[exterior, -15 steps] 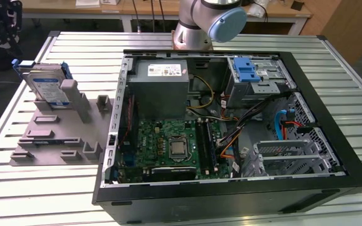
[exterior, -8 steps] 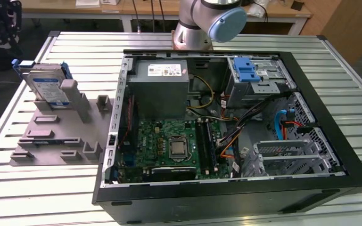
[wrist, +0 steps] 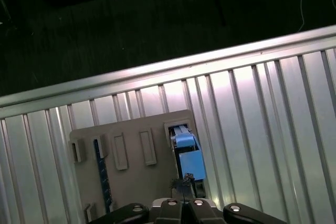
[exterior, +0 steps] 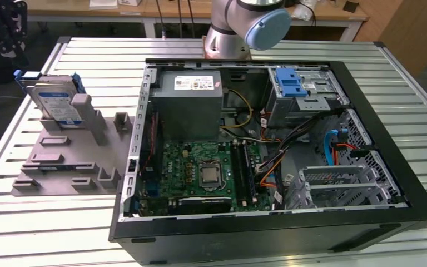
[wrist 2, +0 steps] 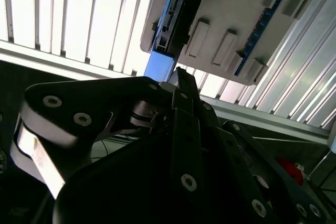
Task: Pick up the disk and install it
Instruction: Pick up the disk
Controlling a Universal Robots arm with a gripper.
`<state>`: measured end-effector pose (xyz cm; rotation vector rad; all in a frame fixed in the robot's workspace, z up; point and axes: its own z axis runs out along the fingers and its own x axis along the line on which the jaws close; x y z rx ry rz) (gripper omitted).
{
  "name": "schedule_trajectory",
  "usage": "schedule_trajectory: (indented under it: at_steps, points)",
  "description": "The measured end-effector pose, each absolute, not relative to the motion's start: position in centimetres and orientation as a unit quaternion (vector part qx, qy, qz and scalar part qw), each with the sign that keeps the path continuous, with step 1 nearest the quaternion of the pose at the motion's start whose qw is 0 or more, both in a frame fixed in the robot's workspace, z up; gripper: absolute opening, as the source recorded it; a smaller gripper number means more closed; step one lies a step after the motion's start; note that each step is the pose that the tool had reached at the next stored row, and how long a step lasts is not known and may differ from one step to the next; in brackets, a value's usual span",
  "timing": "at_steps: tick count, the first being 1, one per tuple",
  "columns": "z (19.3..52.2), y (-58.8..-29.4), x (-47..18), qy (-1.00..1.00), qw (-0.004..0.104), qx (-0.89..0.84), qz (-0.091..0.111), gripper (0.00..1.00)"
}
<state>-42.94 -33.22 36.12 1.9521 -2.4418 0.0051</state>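
Slatted table; disk upright in grey rack; claw above, first wrist view

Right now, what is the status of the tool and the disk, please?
Black tool shut, empty. Flat silver disk with blue rails stands upright in grey plastic fixture, below tool, untouched. Nothing between them.
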Motion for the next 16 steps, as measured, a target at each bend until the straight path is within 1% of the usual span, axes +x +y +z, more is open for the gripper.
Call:
schedule_trajectory:
  at_steps: [4,6,7,9,10,12,13,15,16]
  points:
    - [36.1,-33.2,-42.9,-0.781,0.008,0.624,0.002,0.11]
    - [36.0,-33.2,-42.9,-0.781,0.007,0.625,0.002,0.23]
    - [36.0,-33.2,-42.9,-0.780,0.006,0.626,0.003,0.23]
    - [35.7,-33.2,-42.9,-0.775,0.006,0.632,0.003,0.35]
    - [35.6,-33.2,-42.9,-0.771,0.006,0.637,0.003,0.35]
    - [35.3,-33.2,-42.9,-0.763,0.006,0.646,0.003,0.47]
    - [35.1,-33.2,-42.9,-0.760,0.006,0.650,0.004,0.47]
    - [34.7,-33.1,-43.0,-0.756,0.005,0.654,0.004,0.58]
    - [34.6,-33.1,-43.0,-0.756,0.005,0.655,0.004,0.58]
